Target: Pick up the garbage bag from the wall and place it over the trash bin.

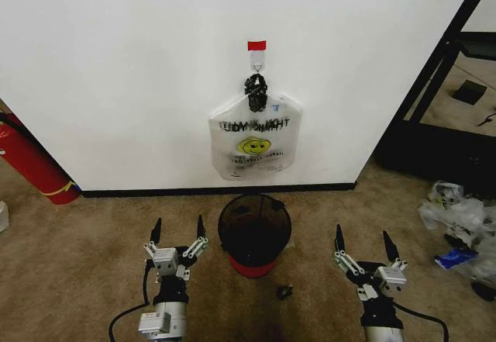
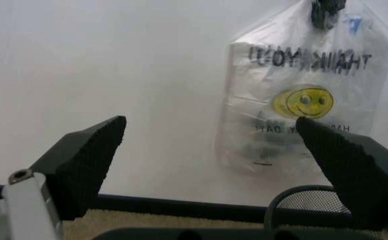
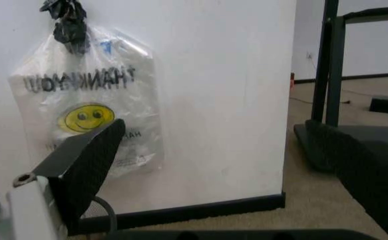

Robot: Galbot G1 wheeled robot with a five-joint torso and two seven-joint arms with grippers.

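Note:
The garbage bag (image 1: 255, 146) hangs flat on the white wall (image 1: 139, 70) from a small hook under a red tape strip (image 1: 256, 45); it is thin white plastic with black lettering and a yellow smiley. Both wrist views also face the garbage bag (image 2: 300, 95) (image 3: 90, 110). The trash bin (image 1: 254, 233), black mesh on a red base, stands on the carpet directly below the bag. My left gripper (image 1: 177, 231) is open, low and left of the bin. My right gripper (image 1: 363, 243) is open, low and right of the bin. Both hold nothing.
A red cylinder (image 1: 32, 161) leans at the left by the wall. Clear plastic wrappers (image 1: 461, 222) lie heaped at the right. A black frame (image 1: 442, 86) stands past the wall's corner. A small dark object (image 1: 284, 291) lies on the carpet before the bin.

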